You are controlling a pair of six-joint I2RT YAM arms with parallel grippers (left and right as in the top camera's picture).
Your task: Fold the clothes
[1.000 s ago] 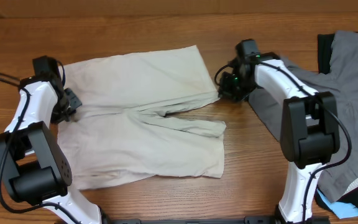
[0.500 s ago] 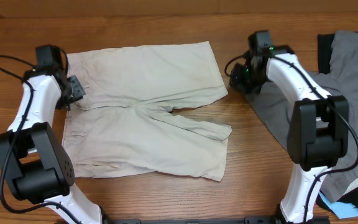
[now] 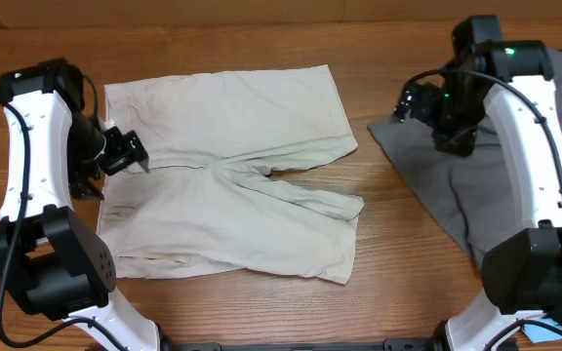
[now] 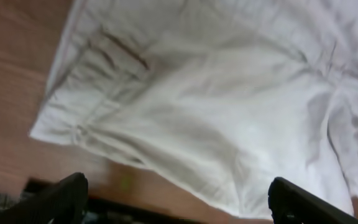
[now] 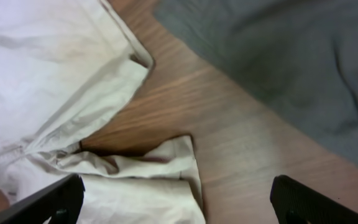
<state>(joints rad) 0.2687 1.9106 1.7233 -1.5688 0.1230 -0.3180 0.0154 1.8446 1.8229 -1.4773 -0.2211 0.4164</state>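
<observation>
Shorts [image 3: 232,210] flat, left gripper [image 3: 125,152] splayed at waistband edge; right gripper [image 3: 414,101] well apart

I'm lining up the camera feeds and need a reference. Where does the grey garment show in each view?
Overhead: the grey garment lies at the right side, spreading to the right edge.
Left wrist: not in it.
Right wrist: the grey garment fills the upper right.
Shared landmark: the beige shorts, centre-left overhead, filling the left wrist view, and at left in the right wrist view.
</observation>
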